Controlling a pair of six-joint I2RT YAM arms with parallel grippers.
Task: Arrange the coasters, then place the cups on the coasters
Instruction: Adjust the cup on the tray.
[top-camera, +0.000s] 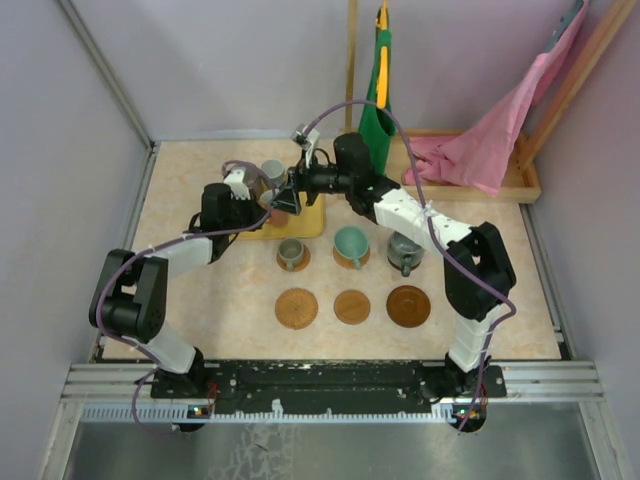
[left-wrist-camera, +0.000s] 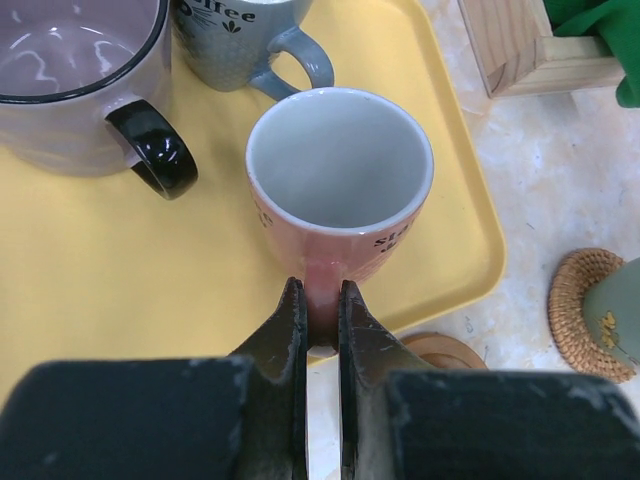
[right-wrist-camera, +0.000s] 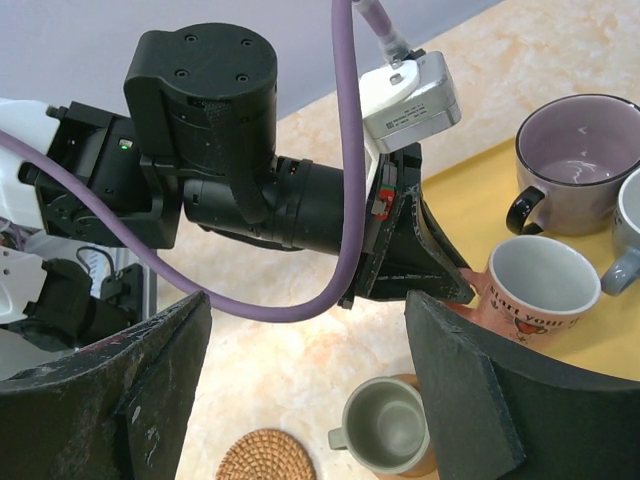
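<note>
My left gripper is shut on the handle of a small reddish-brown cup with a pale inside, over the near edge of the yellow tray. A purplish cup and a grey-blue cup stand behind it on the tray. My right gripper hangs open above the table with nothing between its fingers, right beside the left gripper. On three coasters stand a grey cup, a teal cup and a dark grey cup. Three bare coasters form the near row.
A wooden tray at the back right holds a pink cloth. A green and yellow object stands upright behind the right arm. The two wrists crowd together over the yellow tray's near edge.
</note>
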